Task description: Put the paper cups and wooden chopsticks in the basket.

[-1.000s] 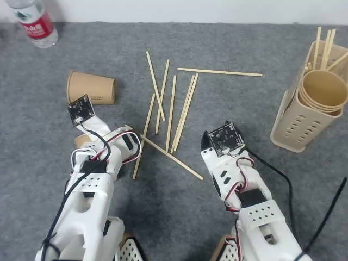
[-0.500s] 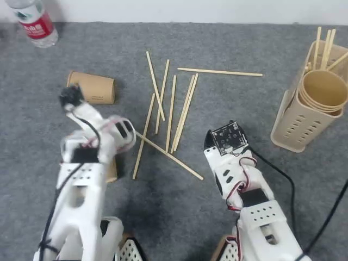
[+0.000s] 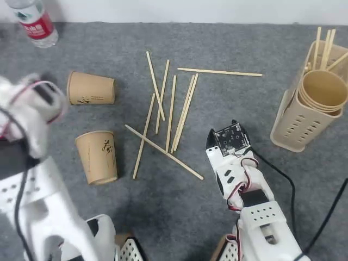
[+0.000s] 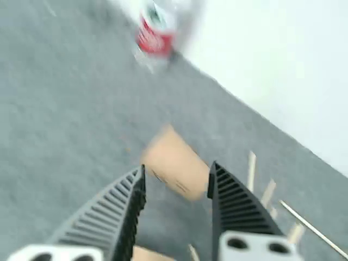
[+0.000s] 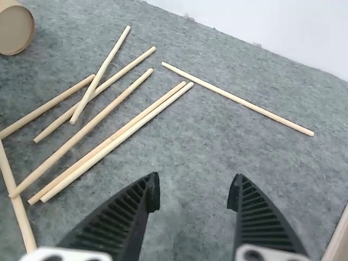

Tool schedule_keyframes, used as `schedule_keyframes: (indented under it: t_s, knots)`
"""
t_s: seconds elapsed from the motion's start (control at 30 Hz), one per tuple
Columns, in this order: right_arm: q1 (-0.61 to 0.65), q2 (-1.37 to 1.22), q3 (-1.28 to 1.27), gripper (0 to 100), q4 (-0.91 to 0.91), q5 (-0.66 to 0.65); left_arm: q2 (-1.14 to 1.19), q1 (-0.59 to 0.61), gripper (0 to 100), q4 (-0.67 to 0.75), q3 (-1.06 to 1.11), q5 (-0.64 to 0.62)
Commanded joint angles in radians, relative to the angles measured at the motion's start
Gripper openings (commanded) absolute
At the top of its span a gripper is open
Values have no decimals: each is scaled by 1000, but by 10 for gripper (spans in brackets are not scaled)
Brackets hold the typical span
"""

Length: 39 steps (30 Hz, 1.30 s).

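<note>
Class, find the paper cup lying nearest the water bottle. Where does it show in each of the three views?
High view: paper cup on its side, upper left, near the bottle.
Left wrist view: the cup framed by the open left hand, bottle beyond it.
Right wrist view: probably the round end at the picture's edge, past the chopsticks.
Shared landmark: the loose chopsticks beside the cup.
</note>
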State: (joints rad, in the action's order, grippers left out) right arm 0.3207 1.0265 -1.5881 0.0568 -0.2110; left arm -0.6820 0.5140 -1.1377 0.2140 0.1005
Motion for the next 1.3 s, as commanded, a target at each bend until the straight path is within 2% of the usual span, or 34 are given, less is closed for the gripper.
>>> schedule_keyframes:
  t_s: [0.0, 0.1, 0.27, 0.5, 0.7, 0.8, 0.87, 1.0, 1.13, 1.27]
  knots:
    - [-15, 18, 9, 213, -22, -17, 5, 80, 186, -11, -131, 224]
    - [-15, 18, 8, 213, -22, -17, 92, 112, 224, 60, -145, 400]
    - [-15, 18, 8, 213, -22, -17, 411, 218, 249, 72, -392, 433]
    - [-15, 18, 8, 213, -22, -17, 1085, 173, 250, -315, -984, 430]
    - [-15, 18, 8, 213, -22, -17, 1588, 87, 250, -483, -1508, 428]
    - [-15, 18, 8, 213, -22, -17, 1771, 31, 250, -582, -1756, 427]
    - [-15, 18, 8, 213, -22, -17, 1861, 6, 250, -595, -1903, 394]
    - [-15, 18, 8, 213, -22, -17, 1855, 29, 250, -462, -1870, 339]
    - [-15, 18, 9, 213, -22, -17, 1840, 64, 250, -419, -1886, 279]
    - [-10, 18, 11, 213, -22, -17, 1893, 40, 250, -345, -1891, 224]
